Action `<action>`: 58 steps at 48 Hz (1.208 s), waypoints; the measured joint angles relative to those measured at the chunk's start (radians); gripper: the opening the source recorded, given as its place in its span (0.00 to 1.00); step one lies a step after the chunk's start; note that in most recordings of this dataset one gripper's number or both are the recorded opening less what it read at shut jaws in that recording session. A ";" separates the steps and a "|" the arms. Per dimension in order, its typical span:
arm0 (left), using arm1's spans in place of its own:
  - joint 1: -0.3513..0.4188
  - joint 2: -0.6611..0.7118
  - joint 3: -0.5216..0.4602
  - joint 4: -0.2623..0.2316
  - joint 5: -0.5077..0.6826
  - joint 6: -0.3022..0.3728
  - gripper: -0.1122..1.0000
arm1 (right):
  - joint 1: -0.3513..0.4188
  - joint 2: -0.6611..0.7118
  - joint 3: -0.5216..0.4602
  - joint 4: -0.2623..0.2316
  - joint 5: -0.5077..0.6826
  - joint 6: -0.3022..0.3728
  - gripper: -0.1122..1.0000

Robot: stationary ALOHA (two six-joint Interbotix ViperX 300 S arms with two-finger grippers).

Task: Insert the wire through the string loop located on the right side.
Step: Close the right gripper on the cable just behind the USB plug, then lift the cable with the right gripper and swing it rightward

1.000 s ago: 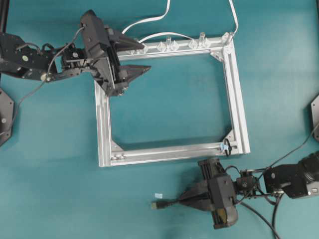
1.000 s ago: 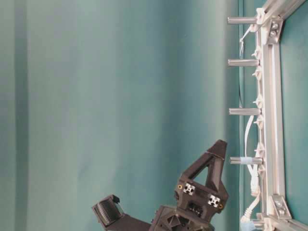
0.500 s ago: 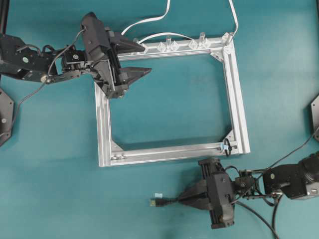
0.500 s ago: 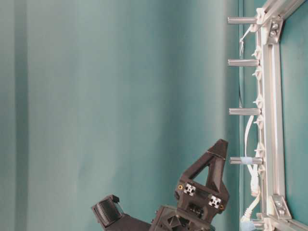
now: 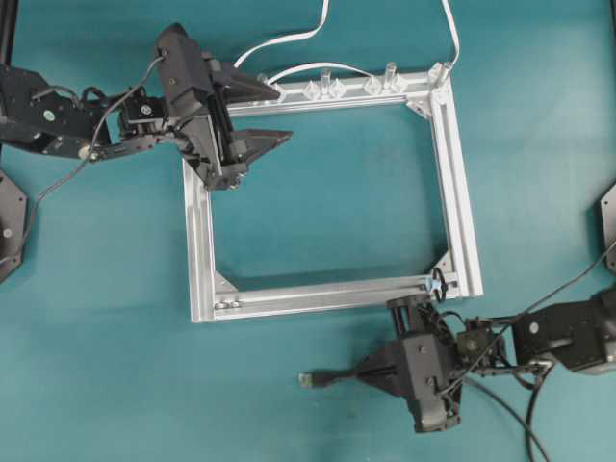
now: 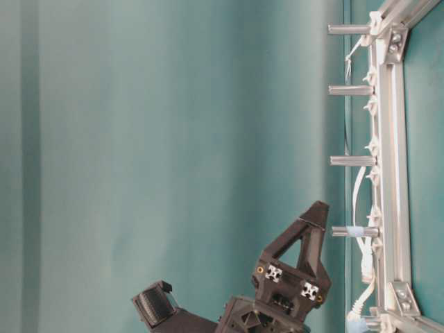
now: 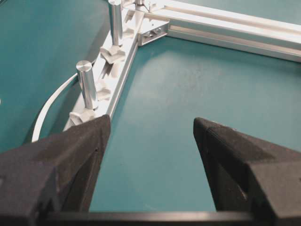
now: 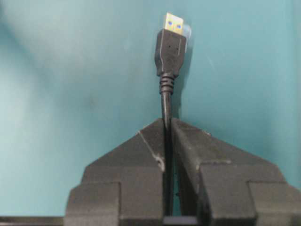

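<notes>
The wire (image 5: 332, 376) is a thin black cable ending in a black plug with a metal tip (image 5: 307, 379), which points left over the table in front of the silver frame (image 5: 452, 173). My right gripper (image 5: 361, 373) is shut on the wire just behind the plug. The right wrist view has the wire (image 8: 170, 52) sticking out past the right gripper (image 8: 167, 123). The string loop (image 5: 438, 284) is a tiny black ring at the frame's near right corner, just above the right arm. My left gripper (image 5: 281, 114) hangs open and holds nothing over the frame's far left corner. Only teal table lies between its jaws (image 7: 150, 125).
A white flat cable (image 5: 289, 38) curves behind the frame's far rail. Clear clips (image 5: 322, 89) and upright metal posts (image 7: 87, 84) stand along that rail. Dark fixtures sit at the table's left edge (image 5: 10, 221) and right edge (image 5: 608, 217).
My right gripper has moved up toward the frame's near rail with the wire, and the plug has shifted slightly right and up. The left arm has barely moved.
</notes>
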 measured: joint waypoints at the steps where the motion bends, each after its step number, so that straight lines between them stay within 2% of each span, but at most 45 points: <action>1: 0.000 0.000 0.000 0.000 0.000 0.000 0.76 | 0.000 -0.012 0.000 0.000 0.009 -0.003 0.17; 11: 0.000 0.000 0.000 0.000 0.000 0.000 0.76 | -0.002 -0.106 0.002 0.000 0.075 -0.025 0.17; 20: -0.002 0.000 0.000 0.000 0.000 0.000 0.76 | 0.000 -0.147 0.002 0.000 0.087 -0.026 0.17; 58: -0.002 0.000 0.000 0.000 0.009 0.000 0.75 | -0.003 -0.156 0.006 -0.002 0.103 -0.028 0.17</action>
